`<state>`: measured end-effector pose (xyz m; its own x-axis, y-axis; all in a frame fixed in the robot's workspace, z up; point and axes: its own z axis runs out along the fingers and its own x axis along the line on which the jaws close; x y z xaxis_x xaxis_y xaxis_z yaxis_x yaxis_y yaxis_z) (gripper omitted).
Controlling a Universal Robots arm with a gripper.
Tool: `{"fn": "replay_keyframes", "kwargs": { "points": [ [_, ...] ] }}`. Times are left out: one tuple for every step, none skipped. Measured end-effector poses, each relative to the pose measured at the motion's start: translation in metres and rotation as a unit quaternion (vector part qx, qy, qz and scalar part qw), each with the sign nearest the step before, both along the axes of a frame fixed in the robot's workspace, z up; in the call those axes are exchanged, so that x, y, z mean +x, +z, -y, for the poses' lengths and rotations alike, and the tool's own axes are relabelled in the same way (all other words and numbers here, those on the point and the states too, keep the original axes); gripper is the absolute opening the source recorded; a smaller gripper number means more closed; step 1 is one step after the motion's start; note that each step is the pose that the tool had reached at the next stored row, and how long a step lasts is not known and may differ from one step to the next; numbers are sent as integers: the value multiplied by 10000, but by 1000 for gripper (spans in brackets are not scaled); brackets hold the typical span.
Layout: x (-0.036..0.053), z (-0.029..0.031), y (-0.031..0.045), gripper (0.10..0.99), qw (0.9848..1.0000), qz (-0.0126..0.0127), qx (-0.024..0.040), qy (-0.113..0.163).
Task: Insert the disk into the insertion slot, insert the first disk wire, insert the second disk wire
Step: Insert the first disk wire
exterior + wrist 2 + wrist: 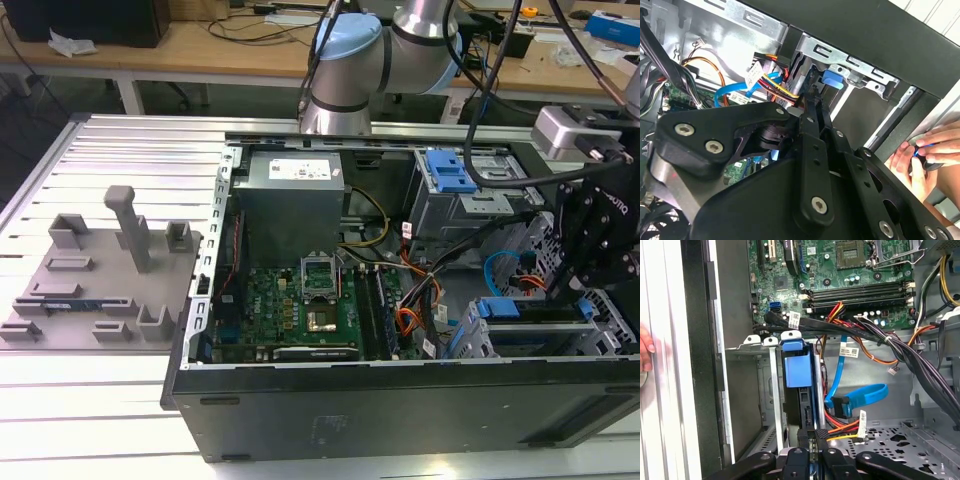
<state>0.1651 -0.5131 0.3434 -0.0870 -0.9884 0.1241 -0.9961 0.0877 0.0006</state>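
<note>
The disk [799, 405], in a blue plastic carrier [796, 367], sits inside the insertion slot [774, 390], a low grey metal cage at the case's front corner [470, 340]. My gripper [815, 437] hangs at the disk's rear edge. It is shut on the black plug of a disk wire [842, 429] with red, yellow and black strands. In the second wrist view the gripper [814, 92] narrows to a point beside the blue carrier tab [832, 79]. A second disk wire, a flat blue cable [865, 394], lies loose beside the cage with its plug [837, 406] free.
The open case holds a motherboard [290, 300], a power supply [295, 200] and a taller bay with a blue latch [450, 170]. A thick bundle of black cables [890, 342] crosses above the cage. A person's hand [925, 160] rests outside the case wall.
</note>
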Motion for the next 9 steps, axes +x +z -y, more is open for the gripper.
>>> {"fn": "replay_keyframes", "kwargs": {
  "points": [
    [0,0,-6,165,10000,0,2,0],
    [0,0,-17,165,10000,0,1,0],
    [0,0,-21,165,10000,-1,0,0],
    [0,0,-26,165,10000,-2,-1,0],
    [0,1,-34,165,10000,-5,-1,-1],
    [4,0,-49,165,10000,-14,2,1],
    [7,0,-65,165,10000,-27,-1,2],
    [8,0,-83,165,10000,-40,-5,4],
    [9,0,-94,165,10000,-43,-7,5]
  ]
}}
